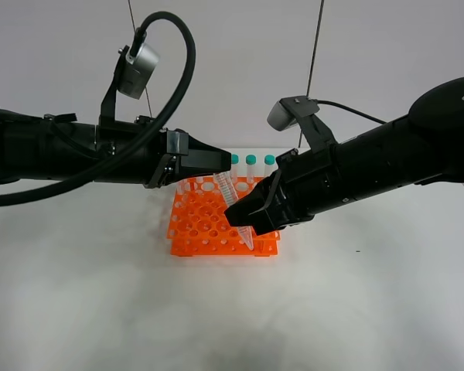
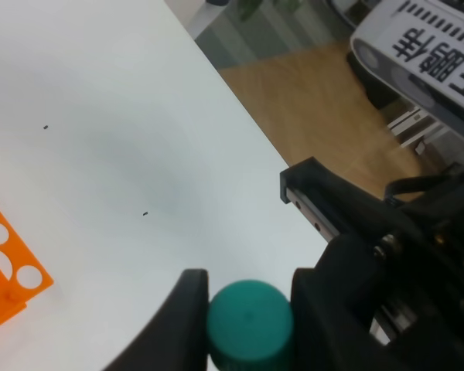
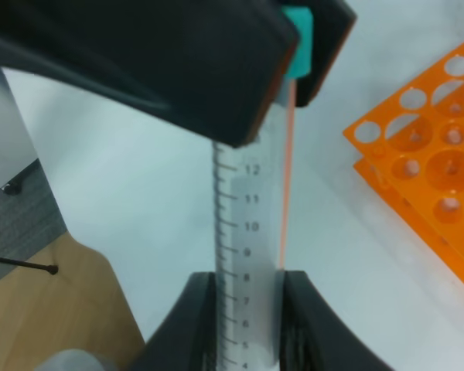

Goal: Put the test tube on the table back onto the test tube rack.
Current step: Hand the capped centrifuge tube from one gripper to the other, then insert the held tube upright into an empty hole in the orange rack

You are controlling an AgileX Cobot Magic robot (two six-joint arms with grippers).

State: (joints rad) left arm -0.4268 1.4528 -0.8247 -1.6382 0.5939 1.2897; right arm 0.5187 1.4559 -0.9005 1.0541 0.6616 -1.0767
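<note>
test tube (image 1: 226, 188) slants tip-down over the rack's (image 1: 197, 228) near edge, open counter (image 1: 100, 309) around; left jaws pinch its cap (image 2: 250, 321), right jaws its barrel.

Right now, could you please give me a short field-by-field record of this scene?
test tube: tilted, tip down, over the test tube rack
left end effector: shut on its teal cap end
right end effector: shut on its clear body
test tube rack: orange, on the table
other teal-capped tubes: standing along the rack's far edge
</note>
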